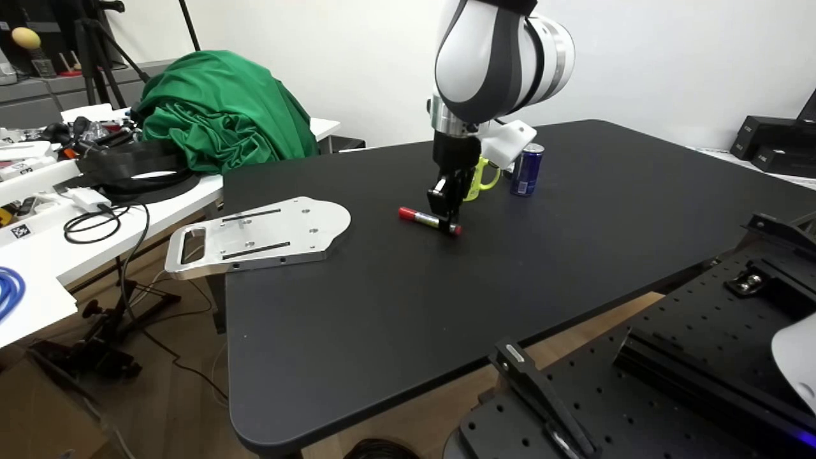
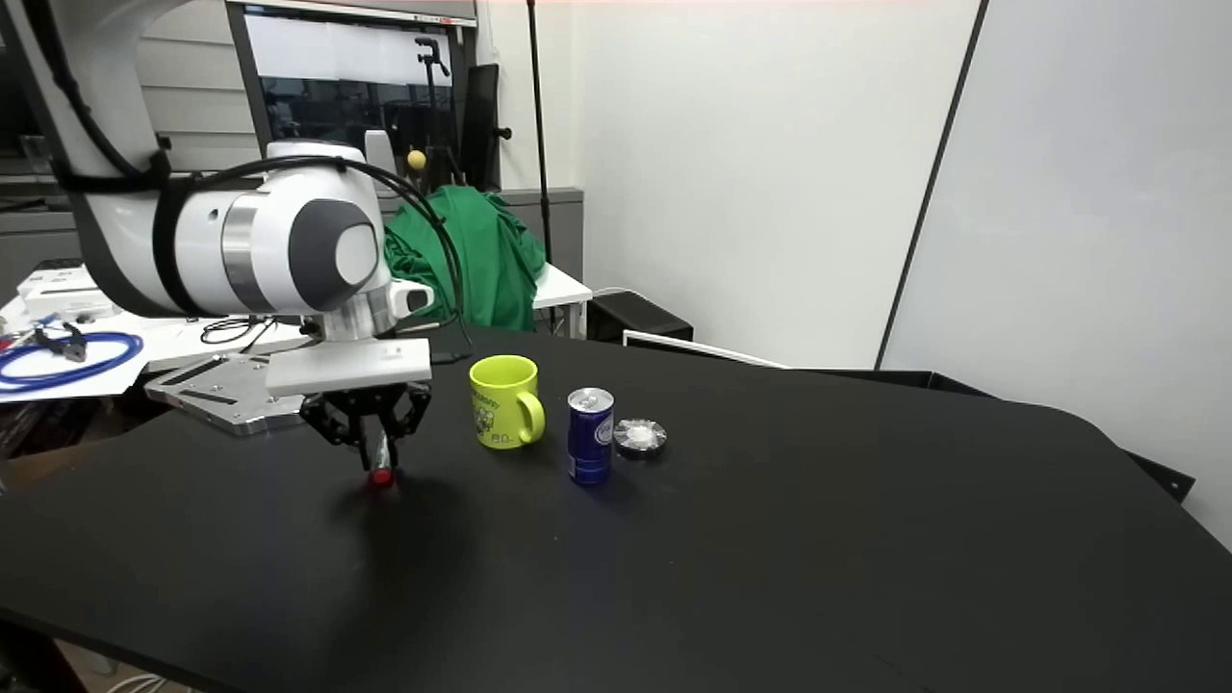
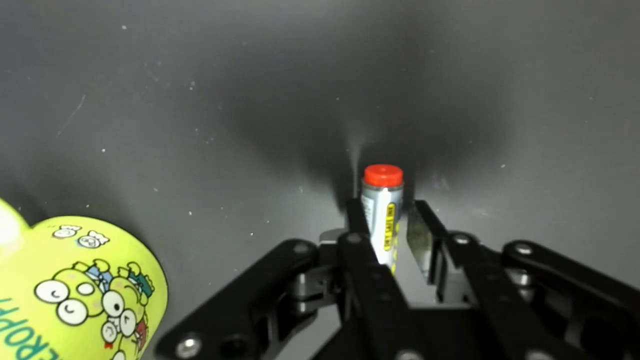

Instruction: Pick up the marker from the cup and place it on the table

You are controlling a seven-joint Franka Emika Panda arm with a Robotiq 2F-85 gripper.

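Observation:
The marker [image 1: 417, 217], silver-bodied with red ends, lies on the black table [image 1: 382, 331]. It also shows end-on in an exterior view [image 2: 382, 475]. In the wrist view the marker [image 3: 382, 197] sits between the fingers, red end pointing away. My gripper [image 3: 387, 202] is partly open around it, at table height. A gap shows between the marker and the right finger; the left finger covers part of its side. The yellow-green cup [image 2: 500, 404] stands upright beside the gripper; it also shows in the wrist view [image 3: 95, 285]. In an exterior view the cup [image 1: 473, 185] is partly hidden behind the gripper.
A dark blue can [image 2: 590, 438] stands near the cup, with a flat round silver-topped item [image 2: 639, 436] beside it. A silver metal plate [image 1: 274, 229] lies over the table's edge. A cluttered white desk [image 1: 172, 207] with green cloth [image 1: 223, 108] stands beyond.

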